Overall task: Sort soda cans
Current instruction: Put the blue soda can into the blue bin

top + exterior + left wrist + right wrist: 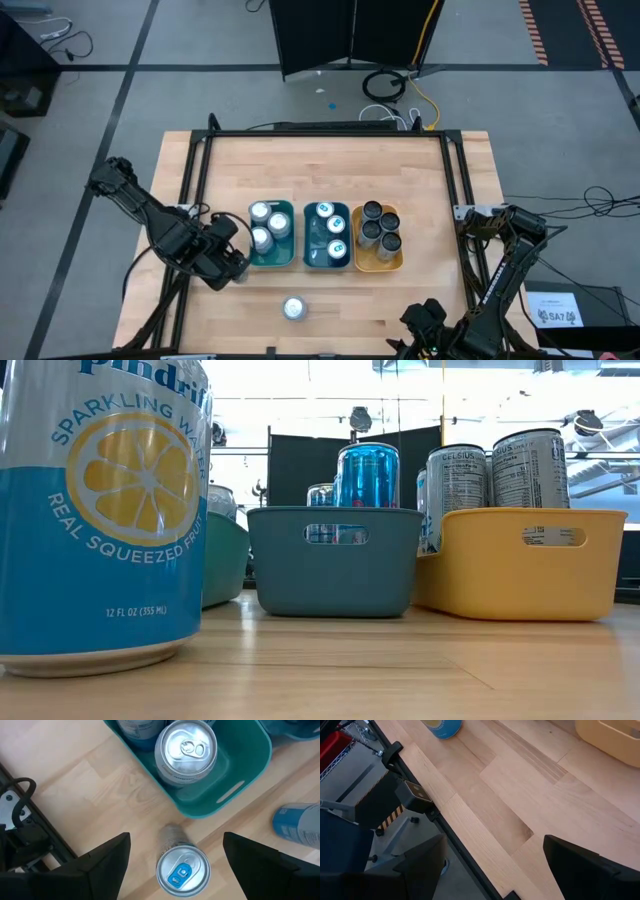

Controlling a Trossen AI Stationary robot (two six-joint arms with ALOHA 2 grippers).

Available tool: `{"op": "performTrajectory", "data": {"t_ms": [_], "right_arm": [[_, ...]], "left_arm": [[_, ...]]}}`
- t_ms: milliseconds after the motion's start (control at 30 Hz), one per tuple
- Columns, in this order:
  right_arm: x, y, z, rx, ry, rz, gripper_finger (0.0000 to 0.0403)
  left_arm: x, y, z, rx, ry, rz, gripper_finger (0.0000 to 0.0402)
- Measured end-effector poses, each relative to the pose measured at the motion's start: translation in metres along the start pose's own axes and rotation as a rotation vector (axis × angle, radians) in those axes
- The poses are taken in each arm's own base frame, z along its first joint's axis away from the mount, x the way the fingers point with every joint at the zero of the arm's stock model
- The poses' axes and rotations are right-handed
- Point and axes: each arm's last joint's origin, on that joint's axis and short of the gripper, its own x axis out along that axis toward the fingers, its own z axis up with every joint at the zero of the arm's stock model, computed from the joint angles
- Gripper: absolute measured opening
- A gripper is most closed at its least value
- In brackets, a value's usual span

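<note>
Soda cans sit in three trays mid-table: three in green tray (283, 262), three blue-topped in teal tray (309, 262), three dark-topped in yellow tray (378, 265). One can (293, 308) stands loose near front edge. Left gripper (232, 268) hovers wide open over blue-tab can (182, 871) just beside green tray, holding nothing. Right gripper (492, 865) open, empty, at front right table edge

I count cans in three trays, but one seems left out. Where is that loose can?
In the high view the loose can stands alone on the table's near edge, in front of the green tray and teal tray, right of the left gripper.
</note>
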Motion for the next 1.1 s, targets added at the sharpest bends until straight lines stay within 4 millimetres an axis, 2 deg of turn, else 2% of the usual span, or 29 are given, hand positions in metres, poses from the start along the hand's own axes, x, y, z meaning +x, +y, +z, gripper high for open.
{"op": "performTrajectory", "data": {"t_ms": [367,633,733,1100], "right_arm": [[0.0,0.0,0.0,0.006,-0.001,0.001,0.0322],[0.0,0.001,0.0,0.012,0.001,0.007,0.0322],[0.0,0.001,0.0,0.012,0.001,0.007,0.0322],[0.0,0.0,0.0,0.003,-0.004,0.001,0.0322]], "left_arm": [[0.003,-0.003,-0.003,0.043,0.024,0.004,0.0329],[0.034,-0.004,-0.014,0.062,0.136,0.008,0.0329],[0.039,-0.006,-0.016,0.06,0.15,-0.01,0.0329],[0.04,-0.009,-0.018,0.086,0.208,-0.043,0.0329]]}}
